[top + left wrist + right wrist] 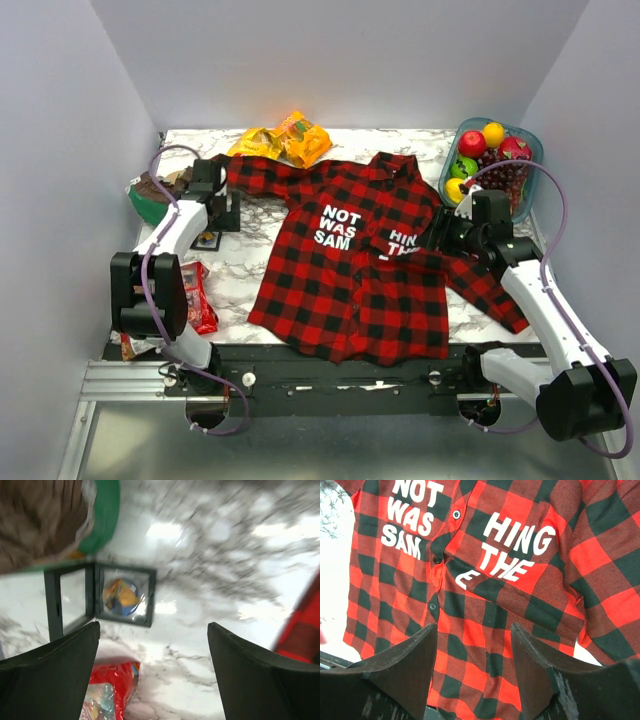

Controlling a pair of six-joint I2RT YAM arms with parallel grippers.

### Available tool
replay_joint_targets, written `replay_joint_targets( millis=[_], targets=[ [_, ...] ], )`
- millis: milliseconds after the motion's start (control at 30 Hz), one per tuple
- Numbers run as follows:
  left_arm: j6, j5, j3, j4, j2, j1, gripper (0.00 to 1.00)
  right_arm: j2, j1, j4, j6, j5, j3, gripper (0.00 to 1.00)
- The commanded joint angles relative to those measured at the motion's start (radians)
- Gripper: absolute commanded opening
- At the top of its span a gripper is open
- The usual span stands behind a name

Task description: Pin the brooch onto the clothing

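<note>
**Near edge.** The shirt (345,285) lies flat, front up, on the middle of the worktop (235,265), with its hem at the near edge. A red packet (200,297) lies toward the near-left corner.

**Middle.** The right tool (474,626) has its jaws apart with nothing between them. In the top view it shows black against the plaid. The right wrist view shows its fingers spread over the buttons and white letters, though contact with the cloth cannot be told.

The left tool (154,627) also has its jaws apart and empty, above an open black case (95,595) near the left edge. The top view shows this case as a small black frame. The blurred left wrist view shows two hinged halves. The brooch (121,596), a round orange-and-blue disc, sits in the half nearer the shirt, apart from the cloth.

**Far.** A green bowl (148,205) stands at the left edge. Yellow bags (285,140) lie at the far edge, and a fruit tub (537,152) stands in the far-right corner.
</note>
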Motion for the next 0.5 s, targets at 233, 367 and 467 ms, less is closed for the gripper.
replay_joint_targets(
  millis=[233, 367, 467],
  targets=[
    [-0.012, 0.068, -0.093, 0.118, 0.035, 0.059, 0.93, -0.04, 0.004, -0.029, -0.012, -0.036, -0.012, 0.68],
    [0.013, 0.065, -0.051, 0.115, 0.084, 0.074, 0.91, -0.055, 0.004, -0.037, -0.009, -0.026, -0.02, 0.68],
    [0.045, 0.058, -0.016, 0.112, 0.116, 0.102, 0.91, -0.063, 0.003, -0.04, -0.009, -0.023, -0.031, 0.68]
  ],
)
